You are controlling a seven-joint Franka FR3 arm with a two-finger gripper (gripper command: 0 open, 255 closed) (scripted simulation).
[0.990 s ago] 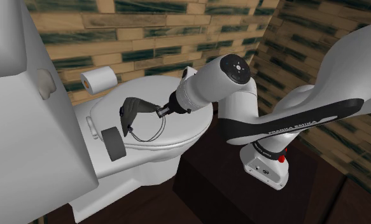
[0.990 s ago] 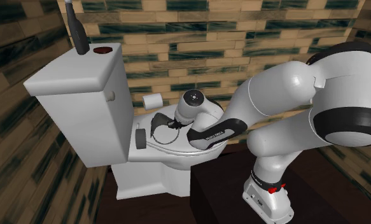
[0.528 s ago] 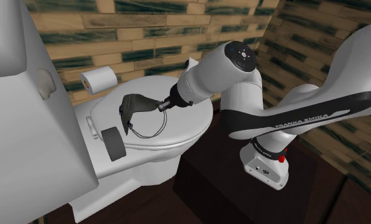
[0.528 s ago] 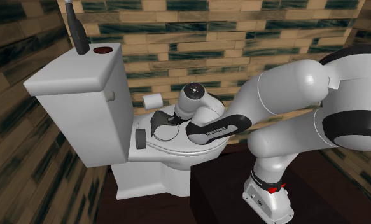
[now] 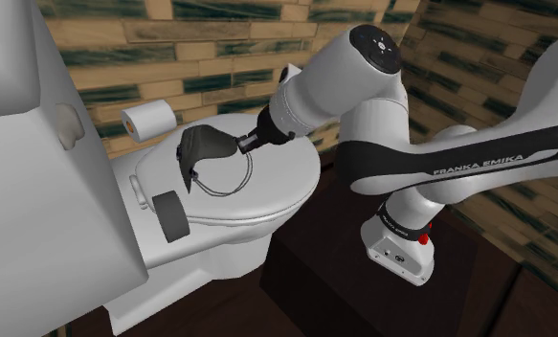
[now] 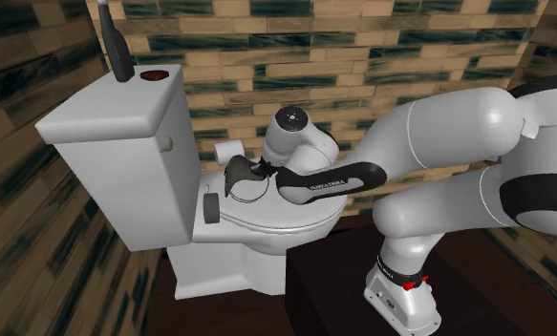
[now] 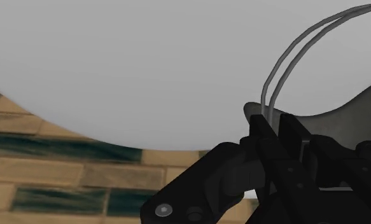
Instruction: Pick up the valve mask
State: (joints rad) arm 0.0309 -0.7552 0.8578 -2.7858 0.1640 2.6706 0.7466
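The valve mask is a dark grey cup with thin loop straps hanging under it. It hangs tilted a little above the white closed toilet lid, with only the straps' low end near the lid. My black gripper is shut on the mask's edge, coming in from the shoulder view's right. In the second exterior view the mask sits at the gripper over the lid. The wrist view shows the fingers clasping the mask's rim, its straps curving away.
A dark grey cylinder lies on the toilet close to the white tank. A toilet paper roll sits by the brick wall. A dark bottle and a reddish disc rest on the tank lid. The dark stand is beside the bowl.
The gripper has risen with the mask in it, and the arm's elbow has lifted. The straps have drawn up off the lid.
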